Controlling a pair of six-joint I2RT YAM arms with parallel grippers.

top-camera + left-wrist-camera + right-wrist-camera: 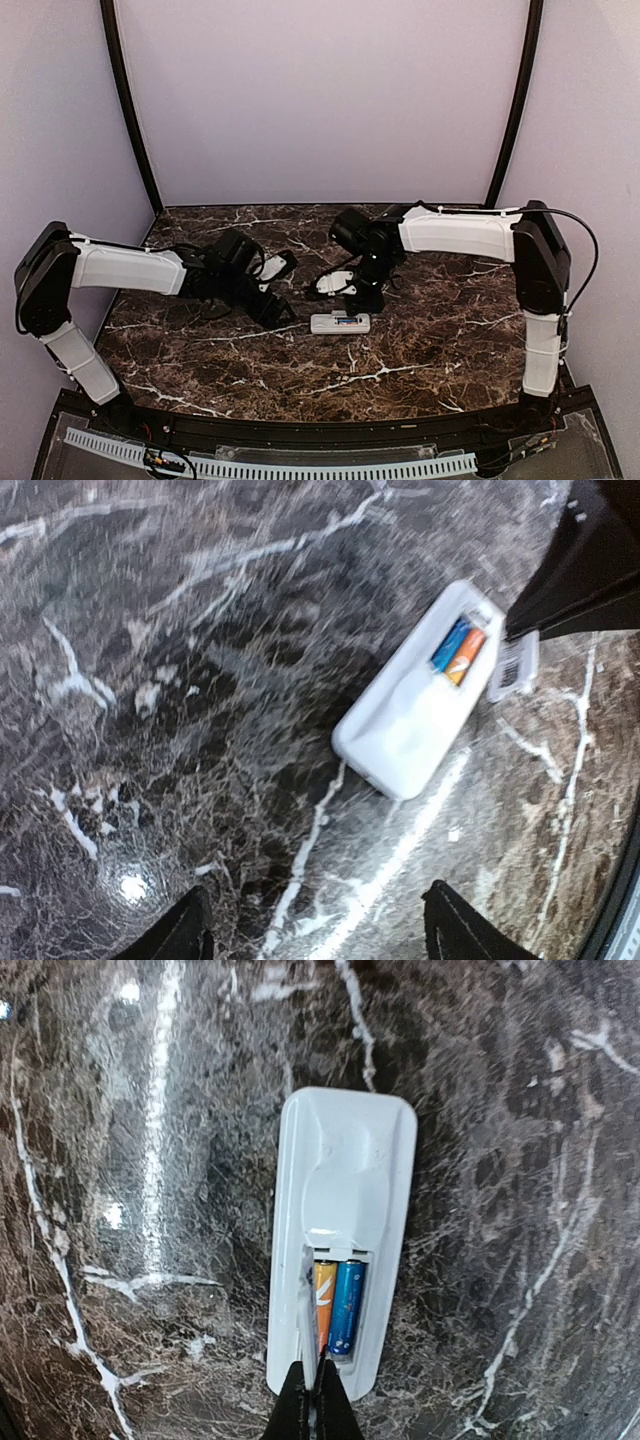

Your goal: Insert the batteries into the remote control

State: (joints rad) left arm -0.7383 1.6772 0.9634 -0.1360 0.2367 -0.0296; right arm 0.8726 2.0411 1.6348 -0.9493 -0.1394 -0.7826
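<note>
Right fingers (296, 1412) were pinched shut over the battery end of the remote control (345, 1190), apparently on a thin white piece (515, 665). Left fingers (188, 935) gaped wide, empty. The remote control lay back-up mid-worktop (450, 340) with both batteries (345, 1310) seated. My read: loading done. Next move calls for aligning that piece over the bay and closing it.
</note>
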